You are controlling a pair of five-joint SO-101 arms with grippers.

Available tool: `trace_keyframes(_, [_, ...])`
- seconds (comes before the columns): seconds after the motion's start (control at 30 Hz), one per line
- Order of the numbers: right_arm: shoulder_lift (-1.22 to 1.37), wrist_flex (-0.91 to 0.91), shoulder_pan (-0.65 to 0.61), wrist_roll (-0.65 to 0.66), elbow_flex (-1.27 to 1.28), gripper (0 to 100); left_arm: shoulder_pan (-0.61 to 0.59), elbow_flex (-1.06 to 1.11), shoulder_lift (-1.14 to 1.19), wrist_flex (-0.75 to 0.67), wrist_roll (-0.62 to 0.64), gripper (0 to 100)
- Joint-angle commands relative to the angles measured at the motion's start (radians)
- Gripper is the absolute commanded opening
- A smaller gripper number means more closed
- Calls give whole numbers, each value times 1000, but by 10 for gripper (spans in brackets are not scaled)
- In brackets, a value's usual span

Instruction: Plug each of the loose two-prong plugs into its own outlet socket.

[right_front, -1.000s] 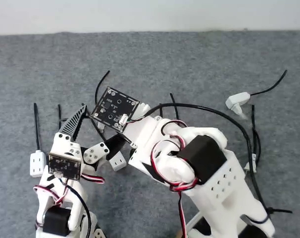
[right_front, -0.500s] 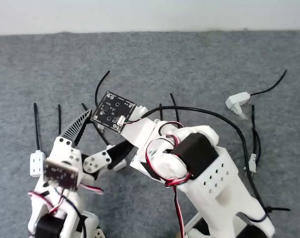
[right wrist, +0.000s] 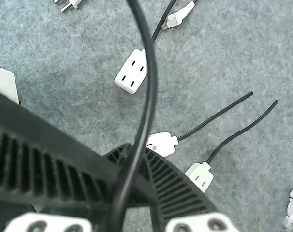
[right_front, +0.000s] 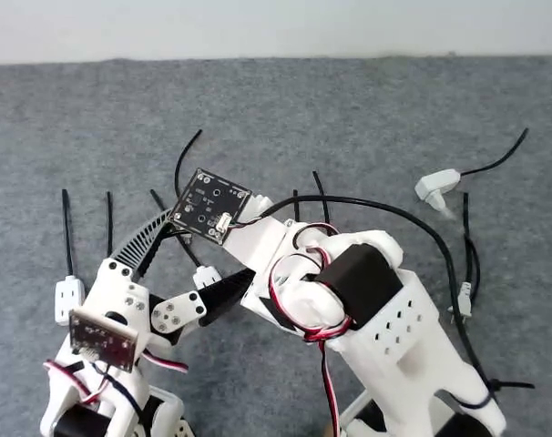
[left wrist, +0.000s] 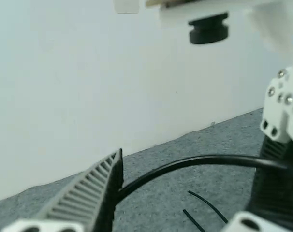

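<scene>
A loose two-prong plug lies on the grey carpet, just beside the tips of the right gripper, whose fingers are drawn together on the black cable. A white two-slot socket lies near, slots facing up. The jaws should be parted before being lowered, and the plug taken by its body so the prongs are left free and squared to the slots. The left gripper, spread wide, could be used to steady the socket, and the black cable kept clear

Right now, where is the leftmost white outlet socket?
In the high view, the white outlet socket lies on the grey carpet at the far left, close beside the left arm.
</scene>
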Motion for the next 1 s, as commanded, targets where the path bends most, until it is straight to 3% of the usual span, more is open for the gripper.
trace_keyframes(0.0, [-24,36,10,14,-5,8,-14,-2,-15,-2,5,411])
trace_keyframes(0.17, [-25,36,10,40,-11,8,-15,-1,-15,-2,-43,411])
trace_keyframes(0.4, [-53,36,53,49,-52,8,-127,67,-17,-49,-43,411])
trace_keyframes(0.6, [-110,39,127,87,-97,8,-132,203,-15,-173,-43,411])
trace_keyframes(0.97, [-182,-1,176,89,9,8,-133,269,-15,-209,-41,411])
